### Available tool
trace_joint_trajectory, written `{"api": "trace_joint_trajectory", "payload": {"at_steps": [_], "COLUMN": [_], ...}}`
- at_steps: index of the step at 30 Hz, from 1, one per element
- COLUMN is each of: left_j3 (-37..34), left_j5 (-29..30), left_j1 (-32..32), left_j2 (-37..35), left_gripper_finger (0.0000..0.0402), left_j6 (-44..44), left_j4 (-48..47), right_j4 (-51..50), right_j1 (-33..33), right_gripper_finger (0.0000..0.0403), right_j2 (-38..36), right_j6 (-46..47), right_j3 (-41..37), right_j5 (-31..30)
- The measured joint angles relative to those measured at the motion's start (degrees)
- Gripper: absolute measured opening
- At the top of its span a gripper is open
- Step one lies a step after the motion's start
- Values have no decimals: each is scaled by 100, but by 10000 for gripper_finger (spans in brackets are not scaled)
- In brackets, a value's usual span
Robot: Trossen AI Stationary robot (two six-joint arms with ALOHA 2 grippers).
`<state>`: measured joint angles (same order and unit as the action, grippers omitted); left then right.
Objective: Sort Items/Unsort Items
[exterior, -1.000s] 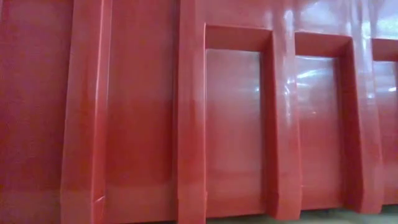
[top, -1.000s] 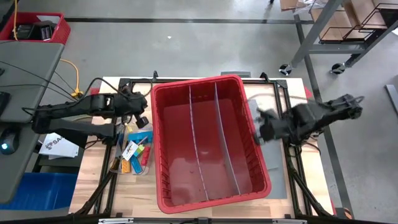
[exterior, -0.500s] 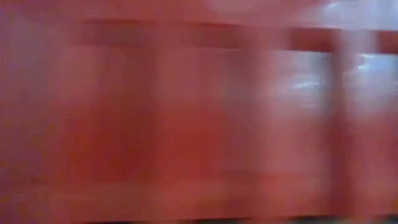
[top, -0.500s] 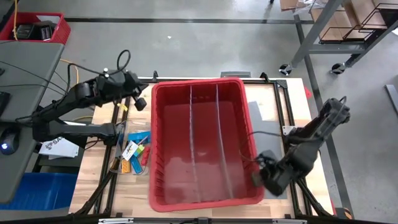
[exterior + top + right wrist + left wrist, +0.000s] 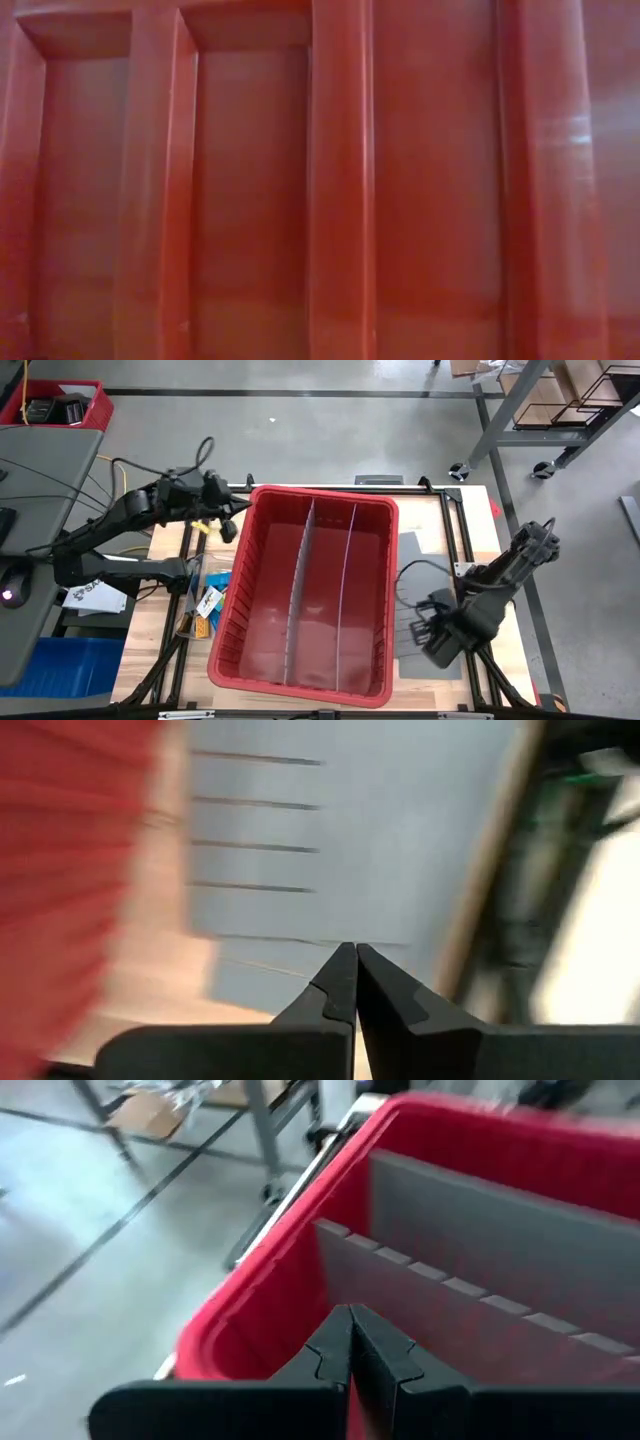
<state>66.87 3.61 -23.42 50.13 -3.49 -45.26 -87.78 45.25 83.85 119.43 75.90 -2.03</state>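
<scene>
The items (image 5: 212, 603), small blue, orange and yellow pieces, lie in a heap on the wooden table just left of the large red bin (image 5: 320, 497), whose wall partly covers them. The bin stands skewed on the table and fills the low view (image 5: 340, 180). My left gripper (image 5: 230, 526) is shut at the bin's far left corner (image 5: 260, 1300), fingertips together (image 5: 350, 1315). My right gripper (image 5: 428, 632) is shut and points down over a grey sheet (image 5: 350, 840), right of the bin's near right corner, with a strip of bare wood between it and the bin (image 5: 60, 840). My left gripper has its shut fingertips over the rim at the bin's far left corner, slanting down from the table's left. I cannot tell whether they touch the bin.
Two thin grey dividers (image 5: 297, 590) split the bin into three lanes, all bare. The grey sheet (image 5: 420, 560) lies on the table to the bin's right. Black frame rails (image 5: 455, 540) run along the table's sides. A desk and cables stand beyond the left edge.
The bin has turned about on the table: its near end has swung toward the left edge and now covers more of the items. My right gripper has gone toward the near edge along the bin's right side. My left gripper has risen and gone toward the far edge.
</scene>
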Motion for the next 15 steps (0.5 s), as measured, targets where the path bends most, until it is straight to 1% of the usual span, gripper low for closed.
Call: {"api": "trace_joint_trajectory", "payload": {"at_steps": [2, 4, 7, 11, 13, 15], "left_j3": [-26, -123, -257, -574, -724, -860], "left_j5": [-140, -91, 120, 574, 880, 1178], "left_j1": [91, 247, 595, 1115, 1377, 1639], "left_j2": [-195, -429, -779, -1245, -1411, -1494], "left_gripper_finger": [0, 0, 0, 0, 0, 0], "left_j6": [335, 493, 913, 1662, 2014, 2277], "left_j4": [-13, -115, -168, -206, -294, -463], "right_j4": [125, 275, 402, 1679, 2517, 3151], "right_j1": [-1, 22, 54, 18, -25, -25], "right_gripper_finger": [0, 0, 0, 4, 16, 37], "right_j2": [-395, -838, -1508, -2313, -2512, -2530], "right_j6": [-184, -145, 205, 250, 149, 5], "right_j3": [-319, -689, -1477, -2717, -3289, -3796], "right_j5": [236, 71, -216, -399, -433, -432]}}
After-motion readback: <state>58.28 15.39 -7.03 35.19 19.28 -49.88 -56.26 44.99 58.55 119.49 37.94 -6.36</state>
